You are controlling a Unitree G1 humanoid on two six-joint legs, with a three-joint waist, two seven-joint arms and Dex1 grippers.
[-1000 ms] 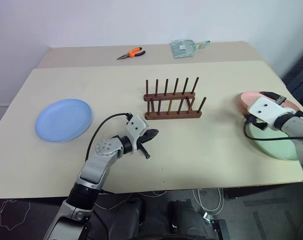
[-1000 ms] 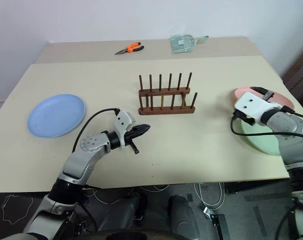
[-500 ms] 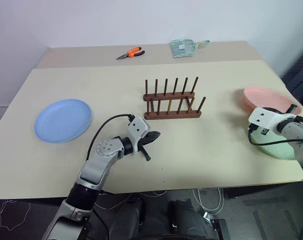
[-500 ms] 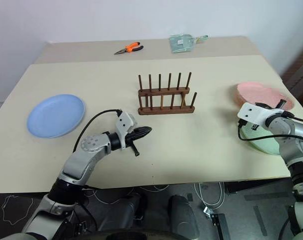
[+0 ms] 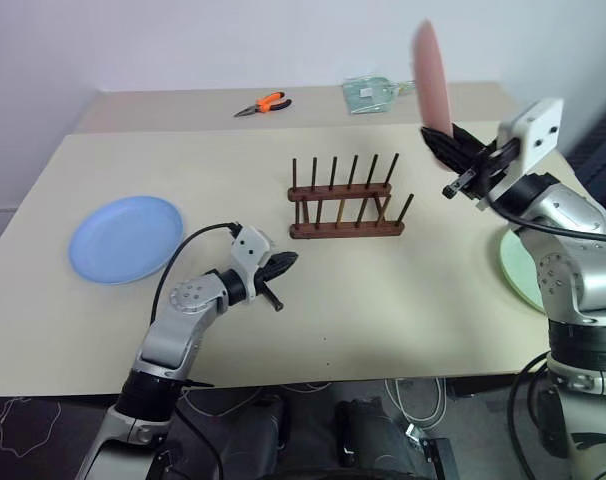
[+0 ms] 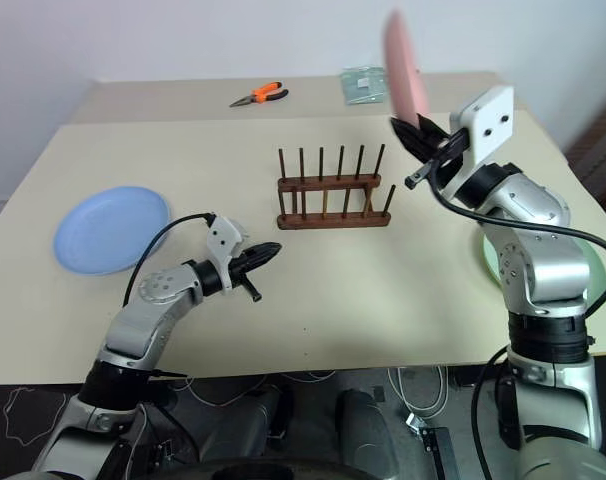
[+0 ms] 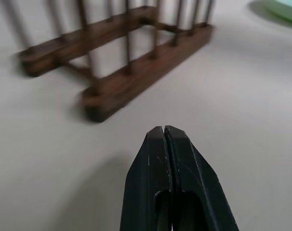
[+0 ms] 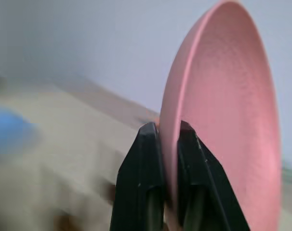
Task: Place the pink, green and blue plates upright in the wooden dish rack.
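The right gripper [image 5: 445, 143] holds the pink plate [image 5: 430, 75] on edge by its rim, fingers pinched on it, raised above and to the right of the wooden dish rack [image 5: 344, 198], so step 1 of 3 looks underway, and next the plate needs lowering between 2 pegs. The left gripper [image 5: 286, 261] rests low with fingers closed on nothing. On the beige tabletop [image 5: 383, 290] sit the blue plate [image 5: 126, 238], the green plate [image 5: 515, 272] and, at the back near a white wall, orange pliers [image 5: 262, 105]

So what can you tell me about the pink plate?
The pink plate is round and smooth, like plastic, with a shallow dished middle. It is held on edge, up in the air to the right of the wooden rack. The right pincer pinches its rim between two black fingers. Nothing else touches it.
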